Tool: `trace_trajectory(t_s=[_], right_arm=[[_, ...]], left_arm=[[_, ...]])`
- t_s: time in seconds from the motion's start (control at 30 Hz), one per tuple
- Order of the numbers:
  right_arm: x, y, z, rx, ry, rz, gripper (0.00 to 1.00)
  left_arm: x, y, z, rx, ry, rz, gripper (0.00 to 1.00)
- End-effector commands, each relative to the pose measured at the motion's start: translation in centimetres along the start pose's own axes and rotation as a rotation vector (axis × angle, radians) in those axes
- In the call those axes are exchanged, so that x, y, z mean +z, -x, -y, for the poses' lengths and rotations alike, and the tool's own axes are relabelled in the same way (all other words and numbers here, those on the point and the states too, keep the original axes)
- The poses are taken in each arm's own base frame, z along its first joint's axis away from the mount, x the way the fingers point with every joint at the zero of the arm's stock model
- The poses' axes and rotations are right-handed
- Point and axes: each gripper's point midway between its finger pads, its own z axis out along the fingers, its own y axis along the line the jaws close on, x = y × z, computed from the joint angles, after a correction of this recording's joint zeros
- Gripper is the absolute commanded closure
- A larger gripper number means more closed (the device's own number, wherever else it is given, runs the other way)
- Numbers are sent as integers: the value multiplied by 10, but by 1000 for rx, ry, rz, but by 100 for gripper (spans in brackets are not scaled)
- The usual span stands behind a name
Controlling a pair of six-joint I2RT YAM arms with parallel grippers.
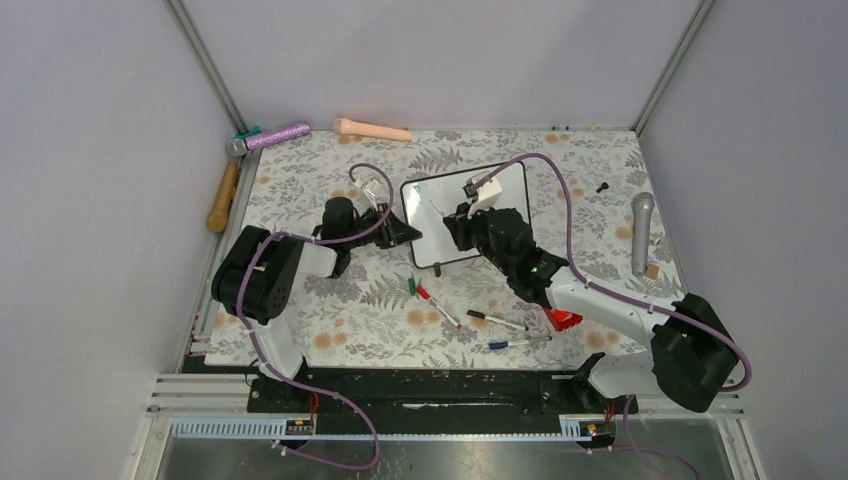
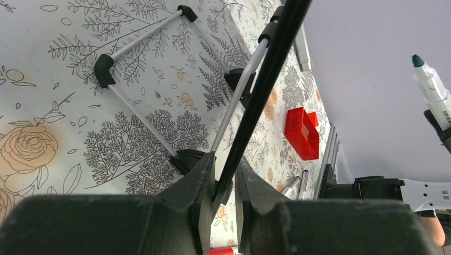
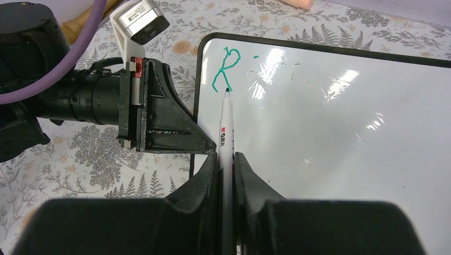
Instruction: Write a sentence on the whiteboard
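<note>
The whiteboard (image 1: 488,190) stands tilted at the table's middle; its glossy face (image 3: 330,138) fills the right wrist view. Of the sentence, only a green "R" (image 3: 224,70) and a short green dash (image 3: 256,55) show at the top left. My right gripper (image 3: 226,159) is shut on a white marker (image 3: 225,127) whose tip is in the air in front of the board. My left gripper (image 2: 225,172) is shut on the board's black frame edge (image 2: 268,74) at its left side. The board's wire stand (image 2: 139,69) shows behind it. The marker's green tip (image 2: 418,60) shows in the left wrist view.
Loose pens (image 1: 438,305) (image 1: 497,320) (image 1: 515,342) and a green cap (image 1: 412,285) lie in front of the board. A red holder (image 1: 562,320) sits by the right arm. A grey microphone (image 1: 642,230), purple microphone (image 1: 272,136), wooden handle (image 1: 222,197) and peach roll (image 1: 370,128) line the edges.
</note>
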Motion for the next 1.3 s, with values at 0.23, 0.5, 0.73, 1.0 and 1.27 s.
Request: trace_trajectory(t_s=[0.23,0.5,0.73,1.0,1.27], right_arm=[[13,22,2,27,-38,37,100],[23,28,3,16,-55,36,100],[21,30,6,12,-67,66,100],[12,32,13,26,-85,106,100],[15,32,9,28,-74,79,100]], left_arm=[[0,15,-7,52,88,78,83],[-1,15,-10,78,130,68,83],[2,14,-11,68,121,58,83],[-2,15,-10,97,141,55,83],[-1,15,-11,88,138,53,83]])
